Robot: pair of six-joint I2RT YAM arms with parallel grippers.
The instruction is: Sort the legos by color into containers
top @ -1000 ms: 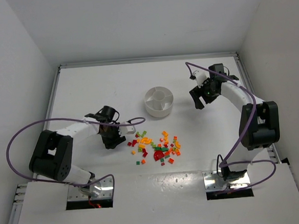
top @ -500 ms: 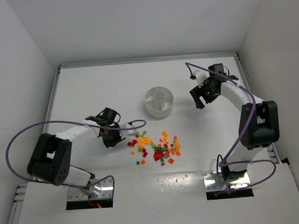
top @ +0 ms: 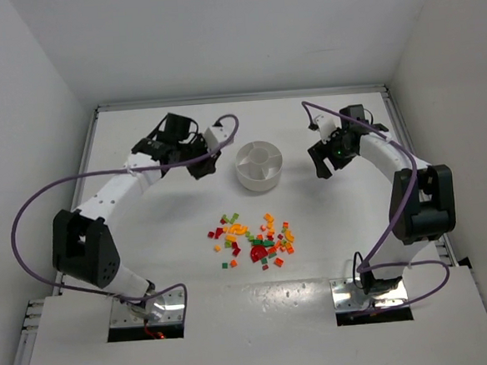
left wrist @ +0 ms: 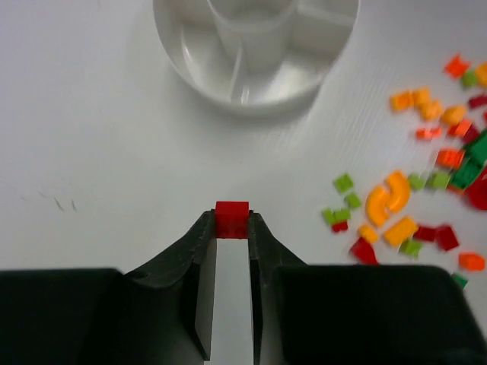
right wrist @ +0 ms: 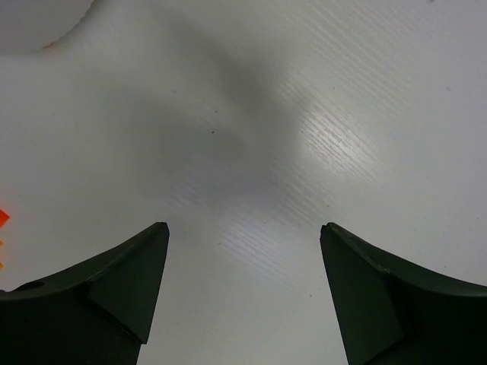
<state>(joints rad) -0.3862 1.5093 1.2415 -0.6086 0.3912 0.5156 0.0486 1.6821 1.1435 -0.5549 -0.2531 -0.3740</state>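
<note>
Nearest the arm bases, the loose legos [top: 251, 236] lie scattered on the table [top: 149, 272] in red, orange, yellow and green, none of them sorted yet as far as can be seen. Farther out, to the left of the dish, the left gripper [left wrist: 231, 228] is pinching one red brick [left wrist: 231, 217] at the very ends of its fingertips, above bare table and just short of the white dish [left wrist: 262, 97]. The brick looks about square from this side, so no long axis can be made out. Its flat sides sit against the pads and one face looks toward the dish. Such a piece is likely light, stiff and smooth. It should not crush, but it could twist or pop out of so shallow a hold, so a grip on two opposite flat sides is the safe one. The dish's wedge compartments show white, and none holds a brick. To the right of the dish, the right gripper [right wrist: 243, 243] hangs over bare table with its fingers spread wide and nothing between them.
</note>
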